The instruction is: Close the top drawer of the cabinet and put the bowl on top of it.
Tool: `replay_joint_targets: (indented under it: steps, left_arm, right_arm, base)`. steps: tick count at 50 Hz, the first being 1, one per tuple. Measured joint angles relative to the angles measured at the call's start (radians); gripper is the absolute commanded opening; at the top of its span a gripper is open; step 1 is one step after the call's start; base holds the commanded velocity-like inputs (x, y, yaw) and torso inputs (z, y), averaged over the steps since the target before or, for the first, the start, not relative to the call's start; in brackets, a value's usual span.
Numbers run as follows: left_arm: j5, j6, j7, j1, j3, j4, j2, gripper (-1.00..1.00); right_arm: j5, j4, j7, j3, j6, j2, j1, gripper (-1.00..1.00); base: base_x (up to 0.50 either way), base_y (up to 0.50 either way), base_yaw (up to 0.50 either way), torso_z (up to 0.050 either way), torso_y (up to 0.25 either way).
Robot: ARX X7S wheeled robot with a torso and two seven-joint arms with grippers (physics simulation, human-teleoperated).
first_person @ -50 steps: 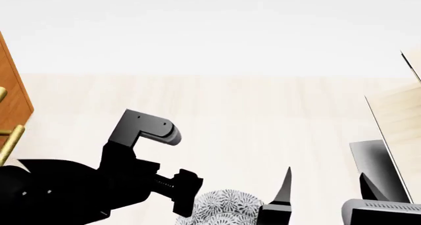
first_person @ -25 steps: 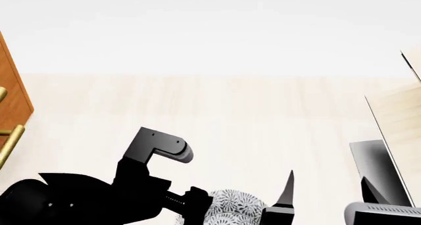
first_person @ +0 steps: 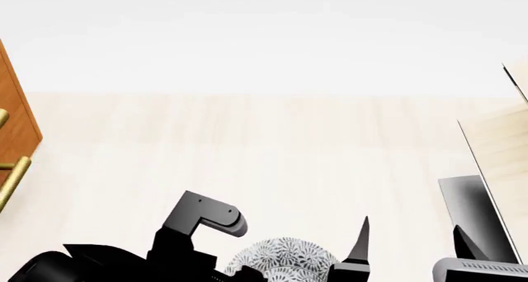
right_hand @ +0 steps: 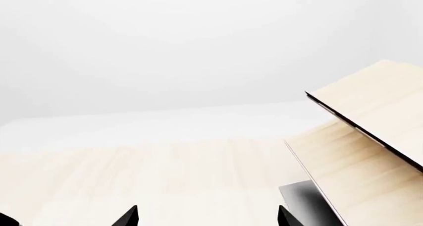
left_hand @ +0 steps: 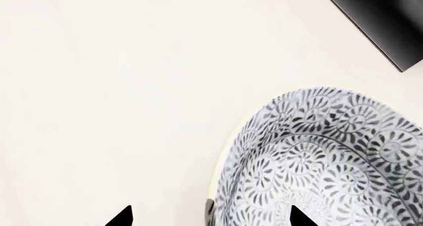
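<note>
Left wrist view shows the bowl (left_hand: 330, 161) on the pale table (left_hand: 99, 87), the left gripper (left_hand: 210, 217) spread wide astride its near rim, holding nothing; glazed ceramic, rigid, slick, breakable, so pinch the wall squarely

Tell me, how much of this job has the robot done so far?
Nothing looks finished. The bowl sits on the pale table, not on the cabinet. The left gripper hangs open over its rim, apparently about to grasp. The drawer's state can't be seen.
</note>
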Motion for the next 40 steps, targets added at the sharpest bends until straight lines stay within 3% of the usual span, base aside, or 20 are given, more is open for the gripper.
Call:
replay_joint_targets:
  steps: [24, 25, 40]
  left_arm:
    - [0.029, 0.061, 0.043, 0.021, 0.035, -0.070, 0.017, 1.00]
    - [0.030, 0.065, 0.042, 0.022, 0.036, -0.071, 0.018, -1.00]
    - [0.038, 0.107, 0.128, 0.021, 0.026, -0.069, 0.022, -1.00]
  right_arm:
    - [0.004, -0.003, 0.007, -0.002, -0.008, 0.008, -0.004, 1.00]
    - [0.004, -0.003, 0.007, -0.002, -0.009, 0.009, -0.005, 1.00]
    - [-0.001, 0.003, 0.002, -0.003, -0.025, 0.012, -0.016, 1.00]
  base:
    - [0.00, 0.00, 0.00, 0.000, 0.000]
    - [0.00, 0.00, 0.00, 0.000, 0.000]
    - [0.00, 0.00, 0.00, 0.000, 0.000]
